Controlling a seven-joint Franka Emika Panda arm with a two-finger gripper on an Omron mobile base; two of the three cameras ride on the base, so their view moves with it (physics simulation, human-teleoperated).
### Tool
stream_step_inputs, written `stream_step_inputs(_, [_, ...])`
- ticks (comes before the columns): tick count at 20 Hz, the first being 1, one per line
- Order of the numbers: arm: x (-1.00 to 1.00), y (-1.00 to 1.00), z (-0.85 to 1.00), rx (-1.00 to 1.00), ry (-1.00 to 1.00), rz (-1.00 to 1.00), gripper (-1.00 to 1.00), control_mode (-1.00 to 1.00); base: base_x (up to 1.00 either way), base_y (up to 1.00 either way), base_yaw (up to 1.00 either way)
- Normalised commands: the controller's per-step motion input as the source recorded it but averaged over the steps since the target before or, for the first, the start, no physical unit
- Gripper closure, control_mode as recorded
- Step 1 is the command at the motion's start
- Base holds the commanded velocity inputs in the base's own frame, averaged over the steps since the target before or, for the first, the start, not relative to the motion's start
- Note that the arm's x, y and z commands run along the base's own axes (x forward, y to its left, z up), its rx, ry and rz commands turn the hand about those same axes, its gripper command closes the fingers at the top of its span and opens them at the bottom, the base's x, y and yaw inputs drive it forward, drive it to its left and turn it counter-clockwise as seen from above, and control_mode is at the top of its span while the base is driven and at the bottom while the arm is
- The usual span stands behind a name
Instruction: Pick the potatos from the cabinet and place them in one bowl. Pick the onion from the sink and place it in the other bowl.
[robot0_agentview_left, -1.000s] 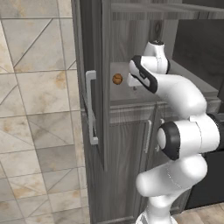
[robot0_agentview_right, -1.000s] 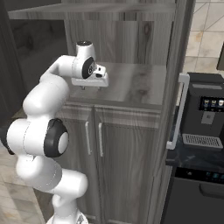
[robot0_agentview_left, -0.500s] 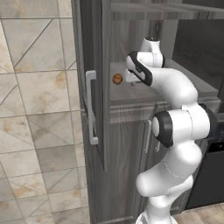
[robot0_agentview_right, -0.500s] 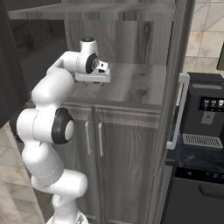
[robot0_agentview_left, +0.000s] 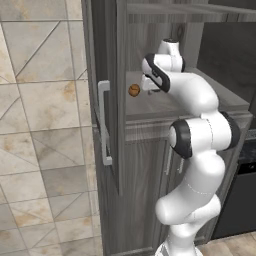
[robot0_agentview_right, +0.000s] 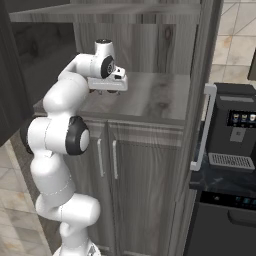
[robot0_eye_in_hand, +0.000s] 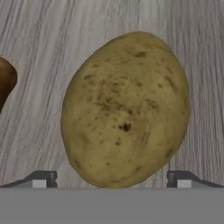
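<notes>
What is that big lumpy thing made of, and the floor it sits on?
The olive-brown potato looks like a real vegetable: dull, rough skin with dark specks and small pits. The shelf under it seems to be grey wood, or a wood-look board, judging by its long grain streaks and matte finish.

No text, label, brand, number or sign can be read anywhere. The coffee machine (robot0_agentview_right: 233, 135) at the right of the right base view has a small dark display with a row of tiny lit icons, too small to make out as letters or figures. A dark panel below it carries a few small bluish marks, also illegible. The cabinet (robot0_agentview_left: 105, 60) fronts, the shelf (robot0_eye_in_hand: 112, 17), the wall tiles (robot0_agentview_left: 40, 100) and the potato (robot0_eye_in_hand: 126, 109) bear no writing.
</notes>
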Motion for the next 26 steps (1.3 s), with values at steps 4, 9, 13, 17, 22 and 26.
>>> stream_step_inputs(4, [0.2,0.0,0.0,0.0,0.0,0.0,-1.0,-1.0,0.0,0.0,0.0])
stream_step_inputs(9, [0.26,0.0,0.0,0.0,0.0,0.0,-1.0,-1.0,0.0,0.0,0.0])
stream_step_inputs(13, [0.19,-0.05,0.0,0.0,0.0,0.0,-1.0,-1.0,0.0,0.0,0.0])
stream_step_inputs(17, [0.13,-0.04,0.0,0.0,0.0,0.0,-1.0,-1.0,0.0,0.0,0.0])
stream_step_inputs(22, [0.17,-0.02,0.0,0.0,0.0,0.0,-1.0,-1.0,0.0,0.0,0.0])
stream_step_inputs(26, [0.24,-0.01,0.0,0.0,0.0,0.0,-1.0,-1.0,0.0,0.0,0.0])
